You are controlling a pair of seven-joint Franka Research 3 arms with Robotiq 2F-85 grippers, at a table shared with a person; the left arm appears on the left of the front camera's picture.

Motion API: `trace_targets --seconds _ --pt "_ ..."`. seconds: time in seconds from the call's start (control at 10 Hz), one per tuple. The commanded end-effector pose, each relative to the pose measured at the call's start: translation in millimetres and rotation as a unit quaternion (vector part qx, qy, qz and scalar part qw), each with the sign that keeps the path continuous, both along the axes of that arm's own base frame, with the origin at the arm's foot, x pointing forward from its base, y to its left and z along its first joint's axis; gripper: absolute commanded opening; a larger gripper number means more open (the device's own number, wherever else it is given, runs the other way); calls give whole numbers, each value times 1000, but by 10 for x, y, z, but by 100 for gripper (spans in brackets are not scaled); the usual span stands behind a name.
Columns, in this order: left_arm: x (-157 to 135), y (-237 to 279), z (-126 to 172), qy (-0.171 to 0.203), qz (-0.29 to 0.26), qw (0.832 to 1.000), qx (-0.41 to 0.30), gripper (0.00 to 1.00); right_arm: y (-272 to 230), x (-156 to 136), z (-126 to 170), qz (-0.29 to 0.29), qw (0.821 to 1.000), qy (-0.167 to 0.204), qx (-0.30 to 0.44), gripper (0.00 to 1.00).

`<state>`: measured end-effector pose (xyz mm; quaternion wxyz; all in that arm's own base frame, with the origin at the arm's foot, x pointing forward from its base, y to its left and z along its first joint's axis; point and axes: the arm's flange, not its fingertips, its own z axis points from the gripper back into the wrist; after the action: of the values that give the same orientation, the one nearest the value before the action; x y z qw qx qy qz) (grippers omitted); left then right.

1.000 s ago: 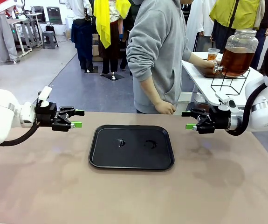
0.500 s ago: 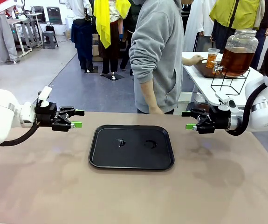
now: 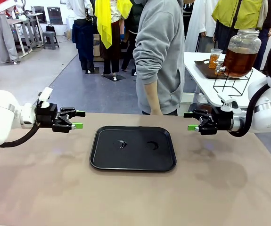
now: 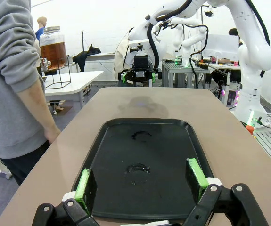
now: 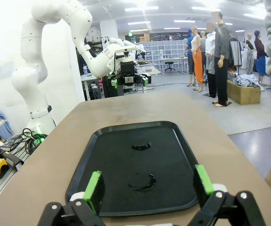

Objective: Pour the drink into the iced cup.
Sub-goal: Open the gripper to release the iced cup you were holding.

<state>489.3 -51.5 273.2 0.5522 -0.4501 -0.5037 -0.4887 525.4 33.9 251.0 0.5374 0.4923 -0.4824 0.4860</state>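
The amber drink (image 3: 239, 60) fills a large clear jar with a tap, standing on a black wire stand on a white side table (image 3: 206, 84) at the far right. A clear cup (image 3: 214, 58) holding amber liquid stands on a brown tray beside the tap. The jar (image 4: 52, 48) also appears far off in the left wrist view. My left gripper (image 3: 81, 119) hovers open left of the black tray (image 3: 107, 160). My right gripper (image 3: 188, 121) hovers open to the tray's right. Both hold nothing.
A person in a grey hoodie (image 3: 161, 56) stands at the table's far edge, one hand hanging close to it. The black tray (image 4: 173, 141) (image 5: 121, 155) carries two wet ring marks. The brown tabletop around it is bare.
The person's far hand has let go of the cup by the jar's tap and drawn back; the cup now stands alone. Neither arm has moved.
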Motion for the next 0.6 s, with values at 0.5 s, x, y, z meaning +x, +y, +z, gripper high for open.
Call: trace_targets --seconds 0.5 --pt "3 -8 19 1 0 1000 0 100 11 4 31 1 1000 3 -1 100"
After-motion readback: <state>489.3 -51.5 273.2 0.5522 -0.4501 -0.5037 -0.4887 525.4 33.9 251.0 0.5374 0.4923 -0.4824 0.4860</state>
